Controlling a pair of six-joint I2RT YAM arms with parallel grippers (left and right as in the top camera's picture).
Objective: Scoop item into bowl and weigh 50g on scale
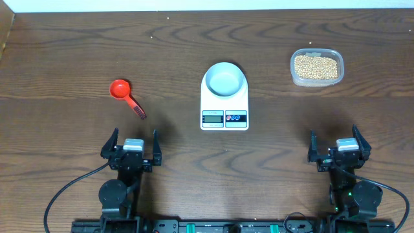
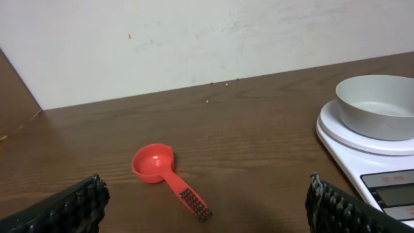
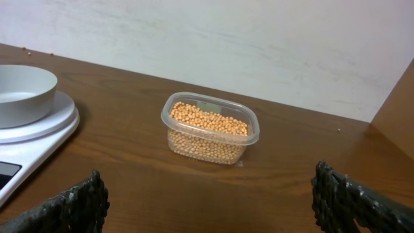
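**Jaws.** The left jaws stand wide apart and hold nothing. They hover over the bench [image 1: 65, 52] at its near edge. The right jaws are likewise wide apart and empty, at the near edge on the opposite side. Neither set touches any object.

**Ahead of the left jaws.** A red scoop [image 1: 126, 97] lies flat on the bench, well apart from the jaws. Its cup [image 2: 154, 162] faces up and is empty. Its handle [image 2: 187, 199] points back toward the robot and slightly toward the scale.

**Centre.** The scale [image 1: 207, 105] sits between the two arms, with the display [image 1: 213, 117] and buttons [image 1: 236, 117] on the edge nearest the robot. The reading is too small to tell. The bowl [image 1: 224, 81] stands upright on the round platform [image 2: 352, 139] at the far end of the scale. It is empty.

**Ahead of the right jaws.** A clear tub [image 1: 292, 68] stands on the bench, well apart from the scale and roughly level with the bowl. It has no lid. The beans [image 3: 207, 120] are almost all inside it and fill it nearly to the rim [image 3: 253, 133].

**Far edge.** A few small specks [image 2: 207, 101] lie on the bench near the wall [image 2: 194, 39].
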